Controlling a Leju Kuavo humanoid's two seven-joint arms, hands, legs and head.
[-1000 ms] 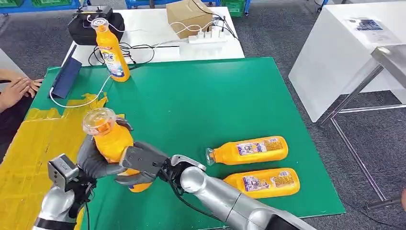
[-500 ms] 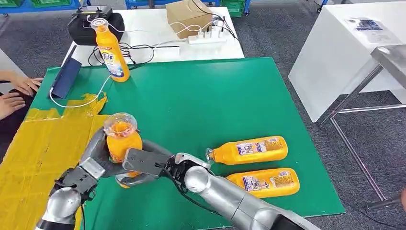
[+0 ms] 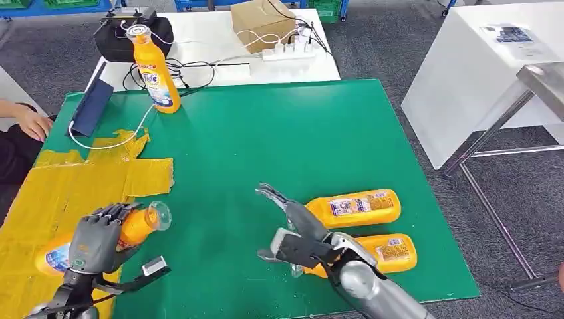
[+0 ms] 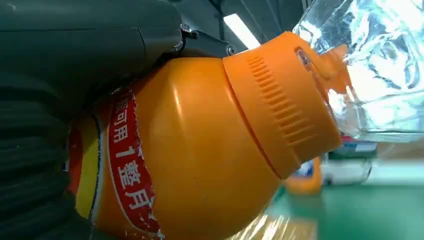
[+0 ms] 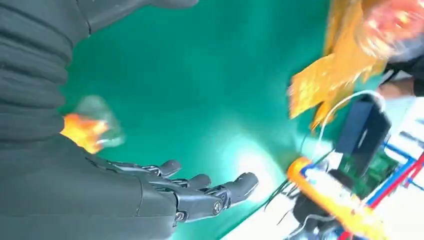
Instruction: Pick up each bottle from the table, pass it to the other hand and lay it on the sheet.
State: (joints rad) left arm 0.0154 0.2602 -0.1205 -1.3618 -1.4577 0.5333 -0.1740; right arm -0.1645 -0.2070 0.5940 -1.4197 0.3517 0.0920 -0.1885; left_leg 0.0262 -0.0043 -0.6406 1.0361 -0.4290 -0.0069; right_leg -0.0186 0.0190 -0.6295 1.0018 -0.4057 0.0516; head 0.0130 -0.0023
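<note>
Broadly, green bench [image 3: 279,133] across the middle of the head view, white table [image 3: 219,46] beyond its far edge, grey floor around.
Yellow sheet [image 3: 60,193] over near-left part of bench, crumpled at far end.
Two orange bottles lying side by side at near-right of bench, necks toward the robot's left: farther lying bottle [image 3: 356,207], nearer lying bottle [image 3: 379,252] just beside it, partly behind right arm.
Upright bottle [image 3: 154,70] at far-left edge of bench, clear cap on top, white cable trailing past its base.
Held bottle [image 3: 136,226] on its side low over the yellow sheet, clear cap pointing toward bench centre, label end toward the left edge; contact with sheet not discernible.
Left hand [image 3: 98,238] wrapped around held bottle's middle, fingers curled over the top; left wrist view close on orange shoulder, ribbed collar and clear cap.
Right hand [image 3: 292,226] spread, holding nothing, fingers extended above green surface just beside neck of farther lying bottle.
Dark blue flat device [image 3: 93,107] tilted at far-left corner.
Cardboard box [image 3: 263,23], power strip [image 3: 287,52], black case [image 3: 130,33] on white table.
Person's hand [image 3: 33,123] at left edge.
</note>
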